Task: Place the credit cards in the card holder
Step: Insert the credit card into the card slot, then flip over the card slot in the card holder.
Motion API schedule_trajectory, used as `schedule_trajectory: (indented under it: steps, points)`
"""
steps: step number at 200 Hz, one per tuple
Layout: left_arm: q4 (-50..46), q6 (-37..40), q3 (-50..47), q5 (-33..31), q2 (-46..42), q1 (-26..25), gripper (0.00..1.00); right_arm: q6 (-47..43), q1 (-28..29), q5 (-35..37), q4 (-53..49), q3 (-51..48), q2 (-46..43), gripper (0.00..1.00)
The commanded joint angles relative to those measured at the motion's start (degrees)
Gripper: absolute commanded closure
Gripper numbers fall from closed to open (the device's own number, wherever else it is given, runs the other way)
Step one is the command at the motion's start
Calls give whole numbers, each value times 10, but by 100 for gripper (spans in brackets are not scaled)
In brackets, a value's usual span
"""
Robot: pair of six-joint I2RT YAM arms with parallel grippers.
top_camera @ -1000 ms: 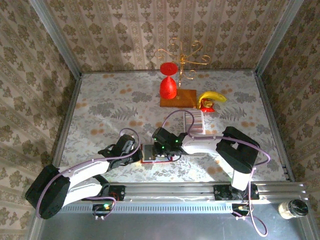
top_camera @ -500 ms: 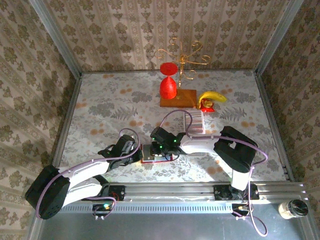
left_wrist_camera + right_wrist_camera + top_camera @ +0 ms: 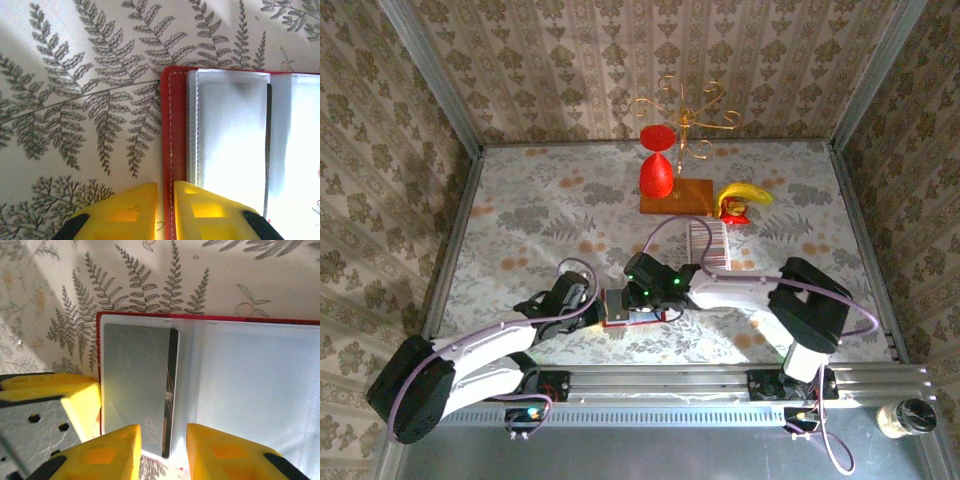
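1. While the card holder [image 3: 623, 308] lies open on the table close to my bases, one dark-striped card [image 3: 132, 375] sits in its nine-o'clock page, as my right wrist sees it.
2. My right claw [image 3: 162, 439] stands partly apart, far wider than a card is thick. The card's six-o'clock end lies between the fingers, so I judge it is not gripped.
3. My left claw [image 3: 165, 192] shows only a slit, and the holder's red cover edge runs into it. I cannot tell whether I pinch it.
4. The other credit cards [image 3: 710, 243] stand in their row at one o'clock of the holder, near it.
5. Step in hand, I judge: seating this card. The next move calls for lifting my right claw clear, reaching the row and pinching off a single card, with my left claw steadying the cover.
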Motion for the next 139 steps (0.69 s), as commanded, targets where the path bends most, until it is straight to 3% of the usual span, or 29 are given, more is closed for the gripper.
schedule_trajectory:
  steps: [1,46,139]
  points:
    - [-68,0,-15,-13,-17,-4,81,-1,7,53,-70,-22,-45,68]
    - [-94,-1,-12,-20,-52,-3,77,17,20,66,-69,-54,-61,61]
    - [-61,-5,-16,18,-71,-3,69,21,22,64,-73,-29,-6,58]
